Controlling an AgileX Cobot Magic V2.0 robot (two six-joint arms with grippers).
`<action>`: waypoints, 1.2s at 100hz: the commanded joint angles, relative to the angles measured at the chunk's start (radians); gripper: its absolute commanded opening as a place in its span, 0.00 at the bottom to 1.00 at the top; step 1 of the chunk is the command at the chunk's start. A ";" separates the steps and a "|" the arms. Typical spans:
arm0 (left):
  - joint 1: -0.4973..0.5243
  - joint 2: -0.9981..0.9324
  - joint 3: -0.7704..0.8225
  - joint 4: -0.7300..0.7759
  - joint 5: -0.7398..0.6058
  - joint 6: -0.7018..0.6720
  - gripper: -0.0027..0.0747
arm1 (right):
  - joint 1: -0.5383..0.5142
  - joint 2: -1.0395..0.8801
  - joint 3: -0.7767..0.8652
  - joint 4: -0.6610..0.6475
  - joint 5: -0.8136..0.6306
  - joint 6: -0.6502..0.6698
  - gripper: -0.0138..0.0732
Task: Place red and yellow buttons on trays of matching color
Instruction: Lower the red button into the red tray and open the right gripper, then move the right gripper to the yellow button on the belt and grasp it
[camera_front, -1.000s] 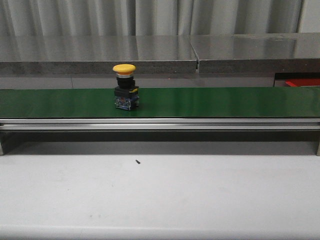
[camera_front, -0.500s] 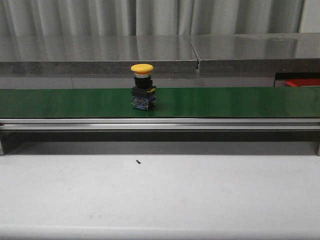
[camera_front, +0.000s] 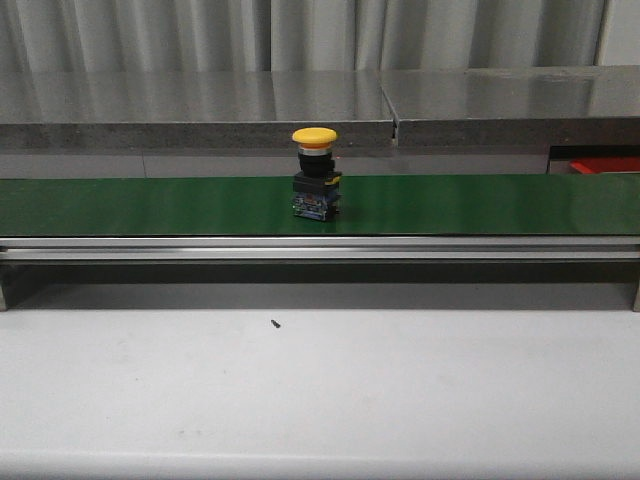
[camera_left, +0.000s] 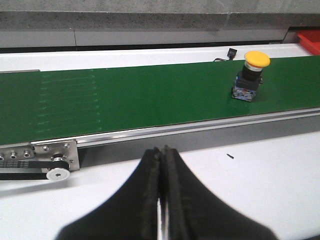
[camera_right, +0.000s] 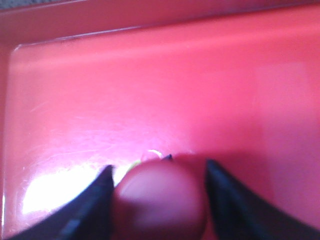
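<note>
Where the white table (camera_front: 320, 390) lies nearest the camera, a small dark speck (camera_front: 275, 323) rests on its surface, just in front of the conveyor's metal rail (camera_front: 320, 248). The left gripper (camera_left: 160, 200), seen from its own wrist camera, hangs over this near table edge with its two black fingers pressed together and nothing between them. Beyond the rail runs the green belt (camera_front: 150, 205), on which a yellow button (camera_front: 315, 174) stands upright on its black base, near the middle of the belt's length. Farther back, a grey stone ledge (camera_front: 200, 100) spans the scene before a pleated curtain. At the far right, a red tray (camera_front: 607, 164) shows partly; in the right wrist view the right gripper (camera_right: 159, 197) hangs over its floor with fingers spread around a red button (camera_right: 160, 197), contact unclear.
</note>
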 joint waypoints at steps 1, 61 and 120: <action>-0.008 0.001 -0.026 -0.027 -0.063 -0.003 0.01 | 0.000 -0.070 -0.043 0.031 -0.031 0.001 0.85; -0.008 0.001 -0.026 -0.027 -0.063 -0.003 0.01 | 0.024 -0.330 -0.036 0.059 0.133 -0.008 0.90; -0.008 0.001 -0.026 -0.027 -0.063 -0.003 0.01 | 0.337 -0.750 0.540 0.062 0.115 -0.125 0.90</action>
